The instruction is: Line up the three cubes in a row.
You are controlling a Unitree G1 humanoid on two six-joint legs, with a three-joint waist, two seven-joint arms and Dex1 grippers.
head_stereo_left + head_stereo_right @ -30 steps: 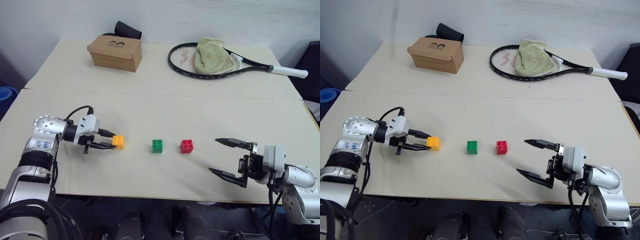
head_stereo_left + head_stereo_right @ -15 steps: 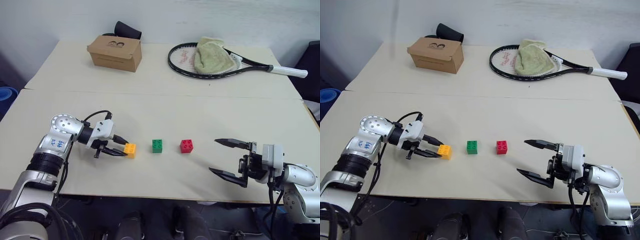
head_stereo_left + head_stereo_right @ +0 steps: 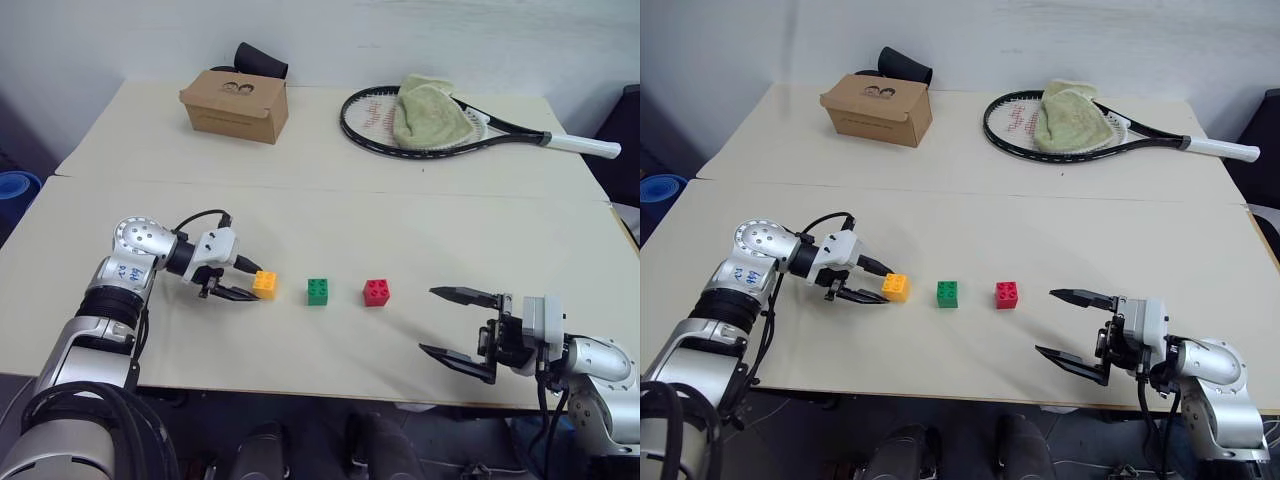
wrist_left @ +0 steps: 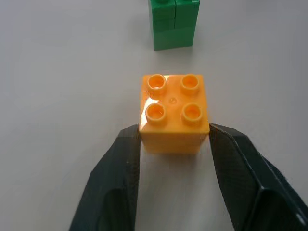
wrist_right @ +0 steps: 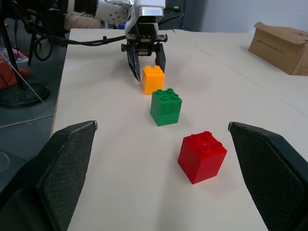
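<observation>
- The left gripper (image 3: 243, 285) lay low over the table (image 3: 330, 215) at the robot's left, its two black fingers (image 4: 122, 163) pointing toward the row of bricks.
- The yellow-orange cube (image 3: 265, 285) sat between the tips of those fingers, studs up, resting on the table. In the left wrist view each finger stood right against a side of this cube; whether the fingers pressed it or had just let go could not be told.
- The green cube (image 3: 319, 291) stood just beyond the yellow-orange cube, straight ahead of the left gripper and apart from it, studs up.
- The red cube (image 3: 377, 292) stood next past the green one, farther from the left gripper, roughly on the same line and with a similar gap.
- The right gripper (image 3: 462, 322) hovered at the robot's right, near the front edge of the table, fingers spread wide and empty. The red cube was the nearest brick to it, well clear of its fingertips; the green and yellow-orange cubes lay in line beyond.
- Far behind the left gripper, a brown cardboard box (image 3: 236, 104) stood on the table.
- Far behind the right gripper, a tennis racket (image 3: 455, 125) lay with a green cloth (image 3: 422, 109) draped over its head.
</observation>
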